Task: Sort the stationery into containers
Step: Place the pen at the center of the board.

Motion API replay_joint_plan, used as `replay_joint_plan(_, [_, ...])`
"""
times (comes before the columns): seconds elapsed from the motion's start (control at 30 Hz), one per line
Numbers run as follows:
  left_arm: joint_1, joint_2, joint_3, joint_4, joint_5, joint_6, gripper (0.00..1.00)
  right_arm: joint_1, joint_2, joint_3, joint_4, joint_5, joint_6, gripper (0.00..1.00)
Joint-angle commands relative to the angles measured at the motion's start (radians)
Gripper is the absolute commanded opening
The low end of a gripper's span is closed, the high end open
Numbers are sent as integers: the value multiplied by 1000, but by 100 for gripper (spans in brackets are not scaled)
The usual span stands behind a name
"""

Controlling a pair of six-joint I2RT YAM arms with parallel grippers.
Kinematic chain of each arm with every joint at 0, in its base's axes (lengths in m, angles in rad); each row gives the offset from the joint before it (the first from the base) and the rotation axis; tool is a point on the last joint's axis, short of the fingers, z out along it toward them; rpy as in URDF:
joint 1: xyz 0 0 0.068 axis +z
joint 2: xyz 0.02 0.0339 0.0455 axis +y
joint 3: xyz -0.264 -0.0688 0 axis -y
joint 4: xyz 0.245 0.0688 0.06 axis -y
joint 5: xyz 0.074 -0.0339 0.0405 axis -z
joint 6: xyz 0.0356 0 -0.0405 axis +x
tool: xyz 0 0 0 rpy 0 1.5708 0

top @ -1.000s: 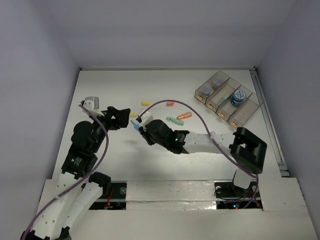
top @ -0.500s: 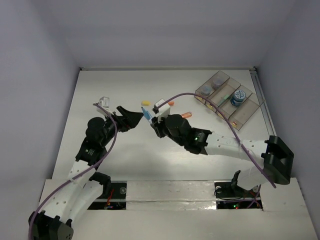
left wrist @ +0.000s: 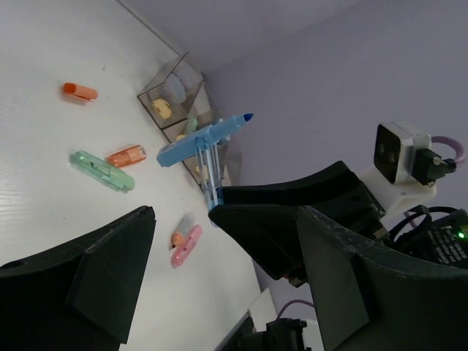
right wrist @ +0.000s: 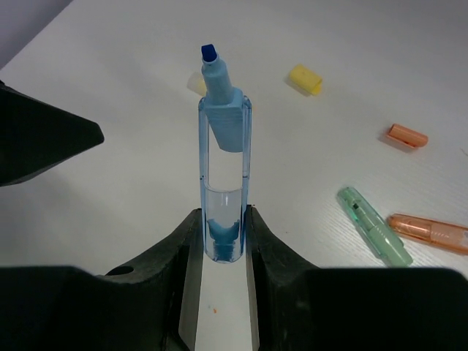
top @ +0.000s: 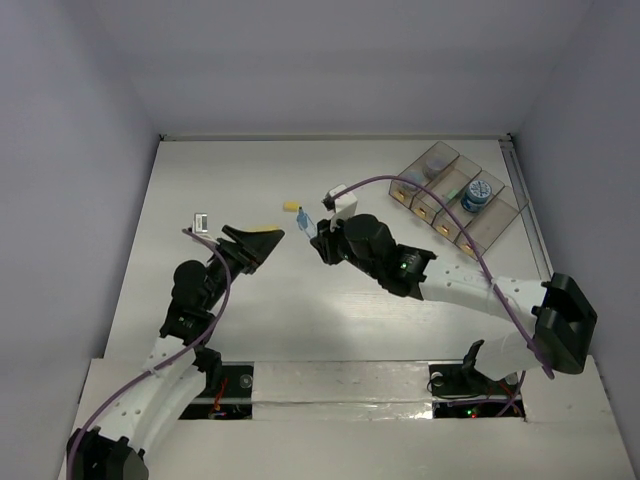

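My right gripper [right wrist: 223, 219] is shut on a light-blue highlighter [right wrist: 222, 157], held above the table with its uncapped tip pointing away; from above the pair show mid-table [top: 316, 232], the highlighter [top: 304, 221] sticking out to the left. My left gripper [top: 255, 243] stands open just left of it, jaws empty, facing the highlighter [left wrist: 205, 139]. Loose stationery lies on the table: a yellow stub [right wrist: 305, 79], an orange stub [right wrist: 407, 135], a green stick [right wrist: 374, 235], an orange stick [right wrist: 431, 232], and pink and orange stubs [left wrist: 183, 245]. The containers [top: 455, 195] sit far right.
The bins hold a blue roll [top: 476, 195], a grey roll [top: 436, 160] and small pieces. A yellow stub [top: 291, 207] lies beyond both grippers. The right arm [top: 440, 280] stretches across the table's middle, covering some pieces from above. Walls enclose the table.
My right gripper has carried the blue highlighter away from the near edge and to the right. The left gripper has followed rightward, staying open beside it.
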Motion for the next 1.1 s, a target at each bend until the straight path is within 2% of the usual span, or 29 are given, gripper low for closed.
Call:
replay_joint_plan(0.0, [7, 6, -48, 141, 29, -74, 74, -5, -24, 31, 49, -106, 74, 2])
replay_joint_plan(0.1, [7, 3, -61, 162, 32, -75, 73, -5, -1, 48, 21, -180, 114, 2])
replay_joint_plan(0.33, [7, -143, 62, -110, -125, 149, 75, -5, 94, -32, 56, -296, 180, 2])
replay_joint_plan(0.53, [7, -168, 120, -210, -167, 239, 78, 15, 281, 68, 63, -297, 163, 3])
replay_joint_plan(0.63, [7, -178, 160, -266, -193, 288, 79, 35, 338, 85, 100, -223, 143, 3])
replay_joint_plan(0.83, [7, -174, 169, -273, -196, 320, 80, 44, 337, -91, 220, -189, 177, 3])
replay_joint_plan(1.07, [7, -149, 157, -239, -182, 322, 81, 102, 305, -239, 189, -145, 231, 4])
